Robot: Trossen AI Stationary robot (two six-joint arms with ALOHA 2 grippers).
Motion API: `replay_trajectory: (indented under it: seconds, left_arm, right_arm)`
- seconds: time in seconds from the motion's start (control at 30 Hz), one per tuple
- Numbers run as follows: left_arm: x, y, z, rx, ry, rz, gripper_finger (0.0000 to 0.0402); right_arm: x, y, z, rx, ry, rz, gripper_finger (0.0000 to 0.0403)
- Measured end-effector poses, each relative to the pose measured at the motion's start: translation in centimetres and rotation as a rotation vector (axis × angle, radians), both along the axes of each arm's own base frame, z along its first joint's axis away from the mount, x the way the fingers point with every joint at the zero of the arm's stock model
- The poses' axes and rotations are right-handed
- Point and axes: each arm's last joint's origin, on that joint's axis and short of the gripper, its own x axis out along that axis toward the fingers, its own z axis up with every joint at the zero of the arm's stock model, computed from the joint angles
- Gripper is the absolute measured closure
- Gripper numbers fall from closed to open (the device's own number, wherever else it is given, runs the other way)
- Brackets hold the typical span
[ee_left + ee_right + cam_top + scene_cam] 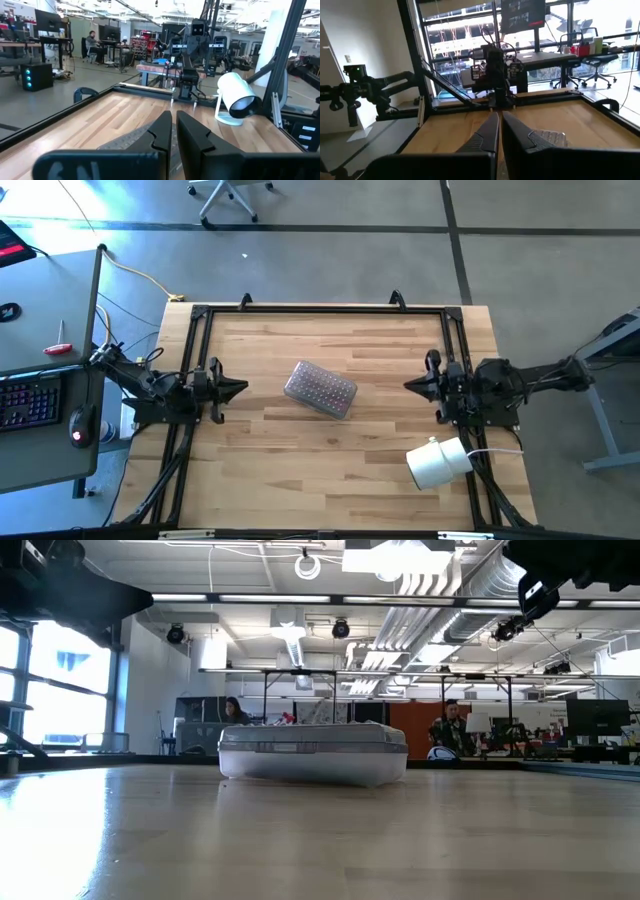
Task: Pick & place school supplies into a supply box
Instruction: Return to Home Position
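Supply box (320, 389) at centre of table (340, 470), dotted lid (325, 385) down, contents not discernible, left gripper (238, 389) and right gripper (412, 384) at opposite edges, left fingers slightly open, right fingers pressed together, holding nothing.

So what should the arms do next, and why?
Probably rest there: the box lies shut in the middle of the table, no pens show outside it, and the left fingers, slightly open, and right fingers, shut, sit apart from it at the sides.
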Motion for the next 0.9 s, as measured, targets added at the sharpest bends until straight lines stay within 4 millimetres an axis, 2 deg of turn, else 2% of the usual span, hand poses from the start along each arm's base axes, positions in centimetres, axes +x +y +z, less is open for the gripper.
replay_trajectory:
  seconds: [0.1,0.3,0.7,0.9]
  left_arm:
    - [0.0,0.0,0.0,0.000,0.000,0.000,0.0339]
    - [0.0,0.0,0.0,0.000,0.000,0.000,0.0339]
    - [0.0,0.0,0.0,0.000,0.000,0.000,0.0339]
    - [0.0,0.0,0.0,0.000,0.000,0.001,0.0339]
  right_arm:
    - [-0.2,0.0,-1.0,0.018,-0.003,0.001,0.0402]
    - [-1.1,-0.2,-1.5,0.043,-0.073,0.003,0.0402]
    - [-1.8,-0.3,-3.7,0.086,-0.096,0.009,0.0402]
    - [-2.0,-0.3,-3.6,0.080,-0.110,0.008,0.0402]
